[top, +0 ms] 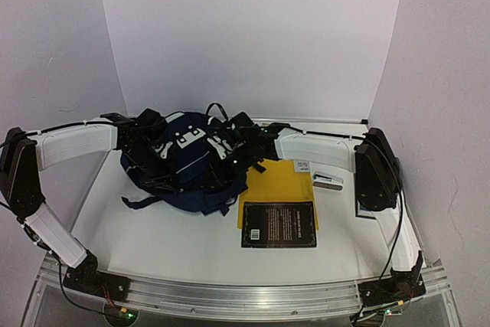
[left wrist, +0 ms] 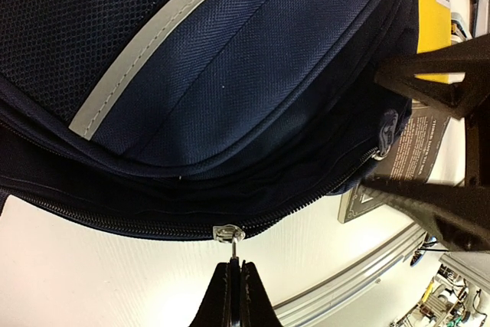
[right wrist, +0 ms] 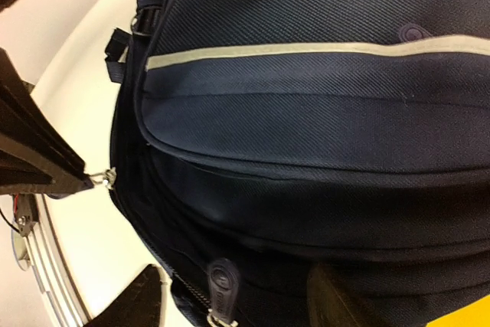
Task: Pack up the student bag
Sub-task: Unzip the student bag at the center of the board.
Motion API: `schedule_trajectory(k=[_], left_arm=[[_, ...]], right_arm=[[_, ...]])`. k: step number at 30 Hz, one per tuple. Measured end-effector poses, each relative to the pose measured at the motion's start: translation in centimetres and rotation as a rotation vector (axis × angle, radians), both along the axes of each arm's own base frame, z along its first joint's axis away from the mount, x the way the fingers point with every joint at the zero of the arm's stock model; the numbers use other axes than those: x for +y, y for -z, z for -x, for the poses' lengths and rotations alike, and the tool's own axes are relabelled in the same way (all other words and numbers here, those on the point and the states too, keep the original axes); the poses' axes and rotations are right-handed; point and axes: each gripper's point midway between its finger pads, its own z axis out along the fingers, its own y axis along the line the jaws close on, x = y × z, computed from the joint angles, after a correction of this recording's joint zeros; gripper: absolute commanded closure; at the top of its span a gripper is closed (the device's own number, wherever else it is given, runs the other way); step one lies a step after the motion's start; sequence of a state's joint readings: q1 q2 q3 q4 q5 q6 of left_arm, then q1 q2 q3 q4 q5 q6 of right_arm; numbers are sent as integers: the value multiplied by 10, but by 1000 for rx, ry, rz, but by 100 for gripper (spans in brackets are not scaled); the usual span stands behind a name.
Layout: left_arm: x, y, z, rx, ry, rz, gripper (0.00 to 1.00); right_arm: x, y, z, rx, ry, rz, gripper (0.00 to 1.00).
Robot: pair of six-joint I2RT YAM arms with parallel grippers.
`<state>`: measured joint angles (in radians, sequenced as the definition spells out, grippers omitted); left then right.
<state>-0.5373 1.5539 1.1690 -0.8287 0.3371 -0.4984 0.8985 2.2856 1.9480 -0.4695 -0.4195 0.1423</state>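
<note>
left gripper (left wrist: 234,269) has its jaws pressed tight together, pinching the little metal loop off a zip slider (left wrist: 228,232) on the student bag (top: 184,165). honestly the loop is so thin you can barely see what's actually between the tips. right gripper (right wrist: 233,275) is the opposite, jaws spread wide with a rubbery zip pull (right wrist: 220,282) sitting in the gap. only the ends of its two fingers poke into its own camera and the pull runs off the bottom edge, so can't tell if either finger touches it.

the bag's lying on the white table (top: 153,239), left of centre and towards the back, with a grey stripe (left wrist: 145,59) across the front pocket. from overhead both wrists are piled on top of it, so most of the zip line is buried under black hardware.

just right of the bag there's a yellow folder (top: 279,181) with a black book (top: 279,224) lying on its near end. the print on the cover is too small to read. by the folder's far right corner sits a small white-and-dark gadget (top: 328,181), could be a stapler, too blurry to call.
</note>
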Motion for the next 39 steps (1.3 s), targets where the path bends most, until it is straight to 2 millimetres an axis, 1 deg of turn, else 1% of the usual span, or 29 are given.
schedule_trajectory(k=[3, 4, 5, 12, 17, 22, 28, 34, 36, 37, 39], left_arm=[[0, 0, 0, 0, -1, -1, 100], [0, 0, 0, 0, -2, -2, 100], [0, 1, 0, 0, -3, -2, 100], [6, 9, -2, 13, -14, -45, 100], [20, 21, -4, 47, -37, -145, 100], [47, 29, -7, 89, -91, -266, 100], [88, 36, -14, 128, -206, -380, 100], [130, 38, -30, 139, -342, -420, 100], [137, 36, -34, 136, -358, -423, 96], [137, 35, -35, 131, -354, -419, 90], [131, 30, -39, 100, -321, -386, 72]], right_arm=[[-4, 4, 1, -25, -27, 27, 85], [-5, 5, 1, -34, -42, 36, 93], [-6, 6, 2, -42, -55, 42, 99], [-9, 8, 8, -110, -153, 89, 100], [-12, 4, 7, -133, -169, 111, 100], [-19, -6, -1, -139, -146, 126, 100], [-39, -17, -11, -134, -113, 150, 100], [-47, -33, -10, -142, -106, 139, 100], [-46, -37, -7, -133, -110, 126, 100], [-45, -38, -6, -126, -113, 119, 100], [-44, -38, -3, -101, -113, 108, 100]])
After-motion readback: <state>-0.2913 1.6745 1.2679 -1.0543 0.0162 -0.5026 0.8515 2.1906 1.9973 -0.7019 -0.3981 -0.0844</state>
